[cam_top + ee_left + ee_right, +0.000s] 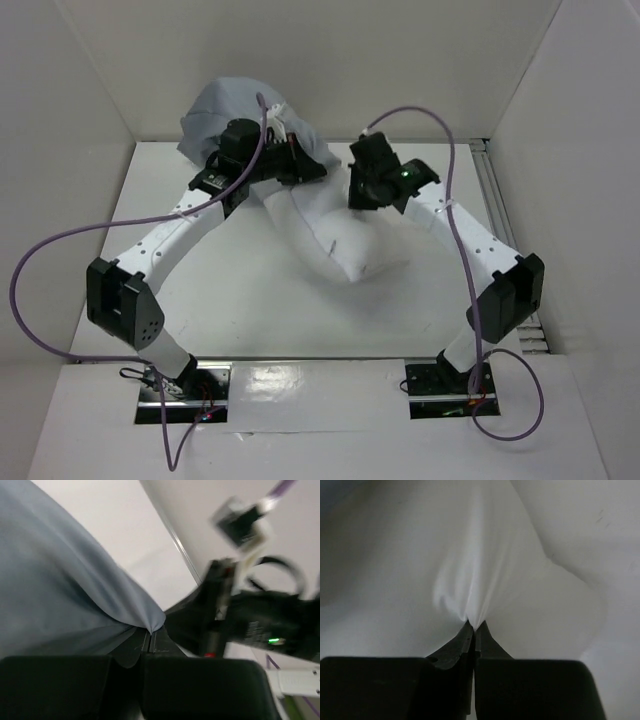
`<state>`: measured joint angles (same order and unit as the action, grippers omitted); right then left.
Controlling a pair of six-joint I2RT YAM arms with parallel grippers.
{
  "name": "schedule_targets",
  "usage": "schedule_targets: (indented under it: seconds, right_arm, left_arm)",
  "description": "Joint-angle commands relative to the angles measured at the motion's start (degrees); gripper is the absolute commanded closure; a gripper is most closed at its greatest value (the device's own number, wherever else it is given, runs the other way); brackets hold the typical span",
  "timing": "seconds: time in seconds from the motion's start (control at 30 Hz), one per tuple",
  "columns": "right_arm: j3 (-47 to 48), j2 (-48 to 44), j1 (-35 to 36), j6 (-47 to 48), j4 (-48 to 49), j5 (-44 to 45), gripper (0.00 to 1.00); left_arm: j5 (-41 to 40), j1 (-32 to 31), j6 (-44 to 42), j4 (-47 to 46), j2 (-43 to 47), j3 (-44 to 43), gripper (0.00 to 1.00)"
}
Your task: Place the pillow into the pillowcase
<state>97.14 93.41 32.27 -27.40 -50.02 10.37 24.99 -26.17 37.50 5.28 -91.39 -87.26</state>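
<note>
Potentially, either thin pinch could be pulled free under tension: the pillowcase [60, 590] edge is clamped by the left end effector [151, 636], pillow [530, 580] fabric by the right end effector [474, 630].

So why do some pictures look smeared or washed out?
Left wrist view: black right arm beyond the floppy grey fabric pillowcase is blurred. Right wrist view: plump white pillow fills it, pale, low-contrast. Top view: glare on the glossy white strip at the near edge.
</note>
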Motion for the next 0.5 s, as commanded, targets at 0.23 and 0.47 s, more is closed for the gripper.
schedule_targets:
  seconds: [0.23, 0.47]
  right_arm:
    - [-15.3, -2.2, -0.7, -9.3, 16.7, -7.9, 1.00]
    - [-3.4, -6.5, -1.9, -8.1, 15.1, -11.0, 1.00]
  left_arm:
    - [15.4, -4.9, 5.6, -1.0, 5.3, 1.2, 1.00]
    - [14.5, -2.5, 3.8, 9.7, 3.9, -10.5, 1.00]
